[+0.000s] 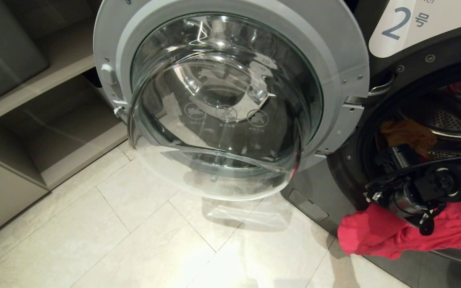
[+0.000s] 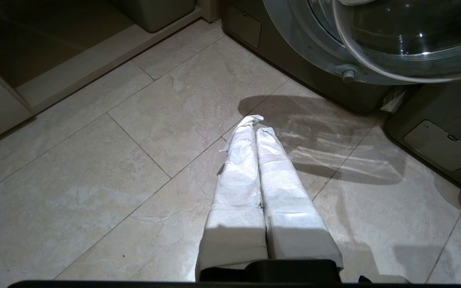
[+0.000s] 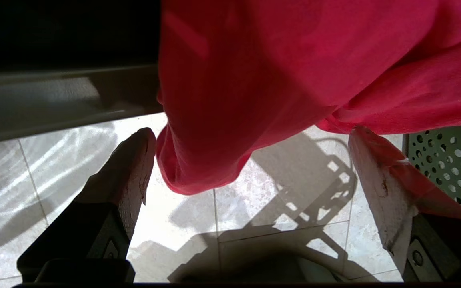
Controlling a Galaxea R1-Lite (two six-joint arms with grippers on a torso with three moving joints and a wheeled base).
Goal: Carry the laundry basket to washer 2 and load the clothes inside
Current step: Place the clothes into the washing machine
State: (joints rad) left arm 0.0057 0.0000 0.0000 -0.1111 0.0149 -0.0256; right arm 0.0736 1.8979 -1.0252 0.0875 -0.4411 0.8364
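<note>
1. The right tool (image 3: 250,168) hangs at the mouth of washer 2 (image 1: 406,64), fingers (image 3: 128,168) spread wide and released, gripping nothing
2. The pinkish-red garment (image 1: 378,236) drapes over the drum's lip right at that tool, its loose end hanging between the parted fingers toward the floor (image 1: 142,240)
3. Deeper in the drum beyond the tool lies an orange-brown garment (image 1: 408,134)
4. The laundry basket (image 3: 450,168) stands just beside the right tool
5. The left tool (image 2: 259,128) is clenched, empty, above the floor tiles near the open glass door (image 1: 222,104)
</note>
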